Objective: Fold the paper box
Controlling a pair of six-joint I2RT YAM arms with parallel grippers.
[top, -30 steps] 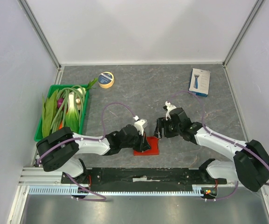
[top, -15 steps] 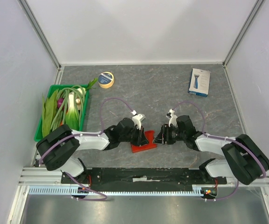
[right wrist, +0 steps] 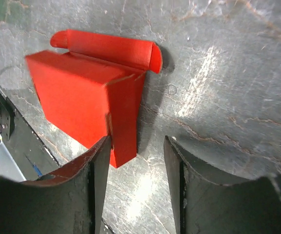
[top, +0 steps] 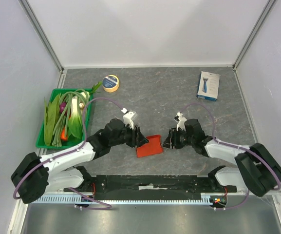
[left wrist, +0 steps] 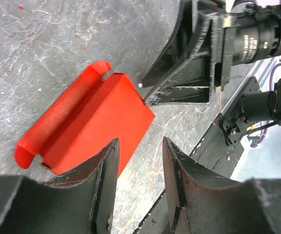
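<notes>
Paper box (top: 149, 146) partly folded: body creased into shape, tabbed flap (right wrist: 111, 46) untucked. Left gripper (top: 139, 138) at 9 o'clock, right gripper (top: 166, 140) at 3 — both jaws apart, empty.

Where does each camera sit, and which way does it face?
Top external: above and behind the arm bases, looking down at the table; both arms show, left gripper and right gripper flanking the paper box.
Left wrist: on the left arm, facing the paper box and the right gripper beyond; own fingers show.
Right wrist: on the right arm, facing the paper box from the opposite side; own fingers show.
Shared: all three views see the paper box.
</notes>
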